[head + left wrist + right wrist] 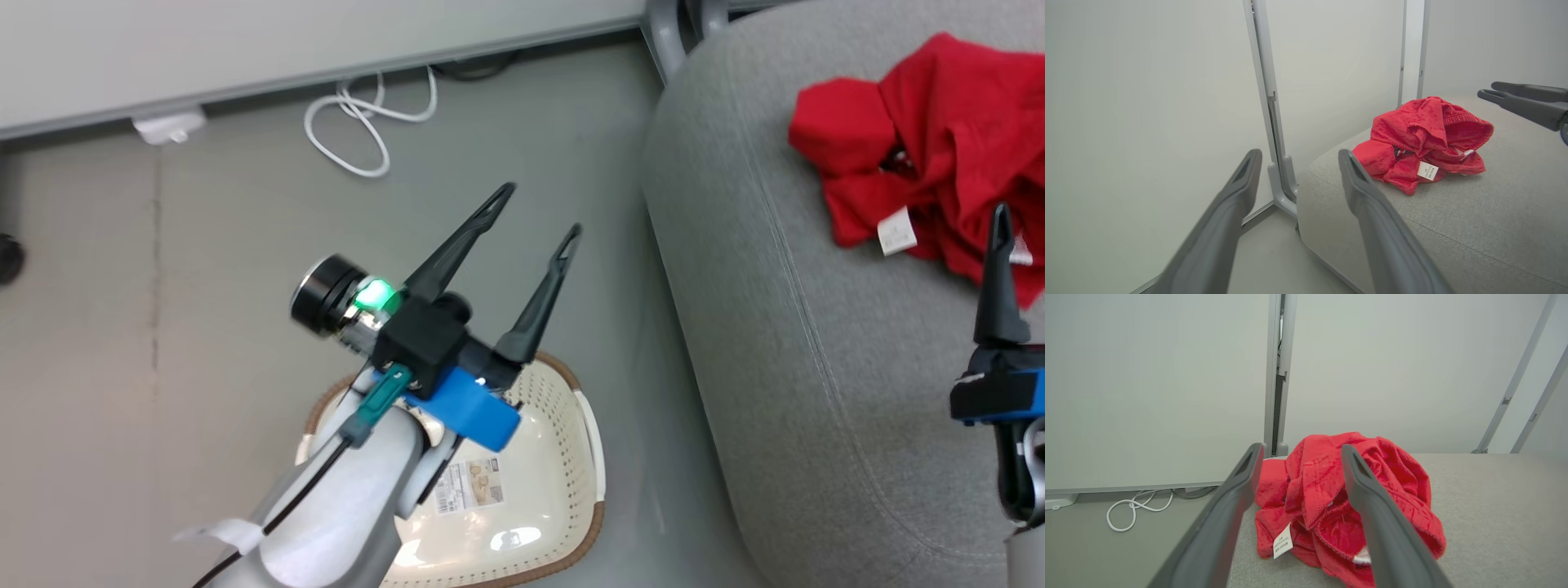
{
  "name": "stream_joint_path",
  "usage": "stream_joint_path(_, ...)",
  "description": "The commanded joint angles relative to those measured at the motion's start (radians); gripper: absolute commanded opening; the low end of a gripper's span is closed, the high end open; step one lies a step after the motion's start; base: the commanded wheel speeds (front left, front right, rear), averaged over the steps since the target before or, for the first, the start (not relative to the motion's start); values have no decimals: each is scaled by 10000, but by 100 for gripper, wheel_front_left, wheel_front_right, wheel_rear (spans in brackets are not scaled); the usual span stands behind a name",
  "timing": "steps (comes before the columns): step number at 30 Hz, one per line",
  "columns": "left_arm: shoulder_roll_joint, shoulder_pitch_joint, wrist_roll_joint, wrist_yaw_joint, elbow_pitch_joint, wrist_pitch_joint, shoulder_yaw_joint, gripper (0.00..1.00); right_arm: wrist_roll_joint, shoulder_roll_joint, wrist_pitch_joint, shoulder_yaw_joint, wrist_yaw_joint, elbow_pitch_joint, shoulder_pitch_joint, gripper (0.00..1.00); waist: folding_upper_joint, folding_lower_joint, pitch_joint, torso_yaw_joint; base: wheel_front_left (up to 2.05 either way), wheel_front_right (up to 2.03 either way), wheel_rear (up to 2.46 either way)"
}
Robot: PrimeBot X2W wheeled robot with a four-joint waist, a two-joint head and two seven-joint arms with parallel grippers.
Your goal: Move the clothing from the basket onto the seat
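The clothing [939, 147] lies crumpled near the seat's [816, 327] far corner, its lettering hidden. The left gripper [543, 208], spread wide, hides part of the basket [555, 457]; the right gripper [1301, 448] gapes empty

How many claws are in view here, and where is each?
2. The left claw is open over the floor by the basket; the right claw is open over the seat, beside the red clothing.

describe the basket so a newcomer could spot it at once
Find the big grey seat on the right of the head view. On the floor just left of it sits the basket: a cream plastic tub with holed sides, a brown rim and a paper label inside.
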Motion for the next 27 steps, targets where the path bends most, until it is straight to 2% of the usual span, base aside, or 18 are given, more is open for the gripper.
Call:
stream_joint_path(1, 49, 205, -41, 61, -31, -27, 148, 100, 71, 56, -4, 86, 1, -148, 171, 100, -1, 3, -112, 64, 0, 0, 0)
stream_joint_path(6, 91, 1065, -96, 284, -80, -26, 1101, 100, 118, 132, -3, 711, 1, -885, 532, 100, -1, 3, -701, 785, 0, 0, 0)
stream_joint_path(14, 147, 2187, 60, 473, -310, -26, 2489, 100, 195, 390, -3, 1448, 1, -1249, 746, 100, -1, 3, -1369, 1626, 0, 0, 0)
stream_joint_path(20, 72, 3089, 194, 494, -491, -26, 3418, 100, 156, 727, -3, 1818, 1, -1454, 1207, 100, -1, 3, -1852, 1923, 0, 0, 0)
stream_joint_path(27, -67, 3860, 442, 423, -725, -26, 4327, 100, 78, 998, -3, 1864, 1, -1865, 2043, 100, -1, 3, -2326, 1964, 0, 0, 0)
